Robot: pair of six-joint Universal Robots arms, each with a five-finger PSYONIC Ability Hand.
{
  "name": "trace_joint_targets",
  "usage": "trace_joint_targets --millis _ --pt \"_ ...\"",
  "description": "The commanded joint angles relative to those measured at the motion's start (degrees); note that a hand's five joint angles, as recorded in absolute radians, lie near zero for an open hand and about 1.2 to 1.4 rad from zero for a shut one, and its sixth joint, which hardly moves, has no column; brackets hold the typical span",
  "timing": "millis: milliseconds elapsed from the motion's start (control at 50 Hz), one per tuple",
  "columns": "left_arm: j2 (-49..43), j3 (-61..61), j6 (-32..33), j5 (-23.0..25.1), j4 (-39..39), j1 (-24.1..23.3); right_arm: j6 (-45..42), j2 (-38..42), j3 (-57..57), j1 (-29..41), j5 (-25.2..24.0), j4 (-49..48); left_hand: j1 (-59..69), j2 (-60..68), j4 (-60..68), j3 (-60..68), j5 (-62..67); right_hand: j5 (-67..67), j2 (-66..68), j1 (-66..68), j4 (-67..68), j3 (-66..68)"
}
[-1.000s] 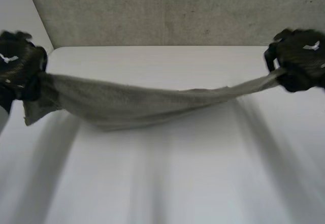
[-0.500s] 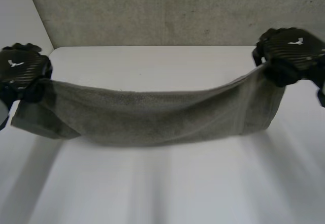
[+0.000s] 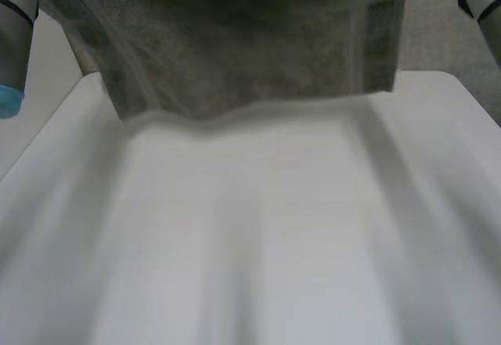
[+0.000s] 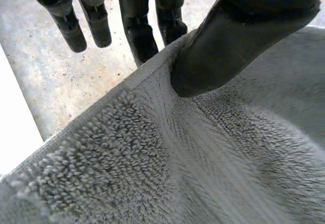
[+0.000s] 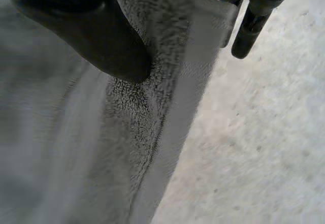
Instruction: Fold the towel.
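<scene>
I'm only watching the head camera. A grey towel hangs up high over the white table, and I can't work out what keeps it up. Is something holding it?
Observer: Yes. On the left wrist camera the left hand pinches the towel, with its thumb pressed on the near face just below the edge.
Operator: Where are the fingers?
Observer: The fingers hang fairly straight behind that edge.
Operator: Is the other side the same?
Observer: The right hand pinches too, its thumb close to the towel's side edge.
</scene>
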Motion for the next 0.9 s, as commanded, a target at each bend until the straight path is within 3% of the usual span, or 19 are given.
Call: trace_joint_targets --millis 20,280,380,500,560,680,720,740,780,860,900 --pt "2.09 -14.15 -1.48 4.00 2.64 1.15 -1.34 -1.87 14.18 -2.90 -5.62 4.17 5.26 2.70 -3.36 -2.98 3.60 2.99 3.59 3.68 -4.37 -2.49" --pt "12.27 -45.93 -1.48 15.24 2.90 6.68 -10.39 -10.05 39.88 -6.25 -12.31 4.88 5.26 2.70 -3.36 -2.98 3.60 2.99 3.59 3.68 -4.37 -2.49" --pt "20.20 -53.87 -1.39 17.18 1.85 9.41 -14.61 -21.27 51.19 -9.67 -16.43 6.02 5.26 2.70 -3.36 -2.98 3.60 2.99 3.59 3.68 -4.37 -2.49" --pt "31.42 -60.81 -1.04 22.18 -4.55 12.92 -14.79 -32.10 53.15 -16.60 -19.07 14.44 5.26 2.70 -3.36 -2.98 3.60 2.99 3.59 3.68 -4.37 -2.49" --pt "35.12 -61.26 -0.95 25.17 -7.11 15.20 -15.14 -33.08 51.31 -19.95 -20.92 17.79 5.26 2.70 -3.36 -2.98 3.60 2.99 3.59 3.68 -4.37 -2.49" --pt "32.61 -58.72 -0.86 27.64 -6.86 16.00 -15.32 -30.36 47.87 -20.84 -22.16 18.51 5.26 2.70 -3.36 -2.98 3.60 2.99 3.59 3.68 -4.37 -2.49" --pt "29.63 -57.31 -0.86 27.64 -6.68 15.92 -16.54 -22.23 44.55 -20.32 -21.20 18.42 5.26 2.70 -3.36 -2.98 3.60 2.99 3.59 3.68 -4.37 -2.49" --pt "26.29 -55.56 -0.86 27.64 -6.68 15.57 -16.55 -22.18 44.53 -20.31 -21.19 18.42 5.26 2.70 -3.36 -2.98 3.60 2.99 3.59 3.68 -4.37 -2.49" --pt "22.52 -53.45 -0.86 27.56 -6.68 15.22 -20.13 -14.49 40.42 -17.34 -18.31 19.21 5.26 2.70 -3.36 -2.98 3.60 2.99 3.59 3.68 -4.37 -2.49" --pt "14.40 -48.42 -0.51 27.29 -6.68 14.16 -24.26 -8.67 36.21 -13.83 -13.57 20.35 5.26 2.70 -3.36 -2.98 3.60 2.99 3.59 3.68 -4.37 -2.49" --pt "5.82 -42.57 1.24 27.03 -7.03 12.50 -26.13 -5.40 33.37 -12.23 -11.08 20.53 5.26 2.70 -3.36 -2.98 3.60 2.99 3.59 3.68 -4.37 -2.49"
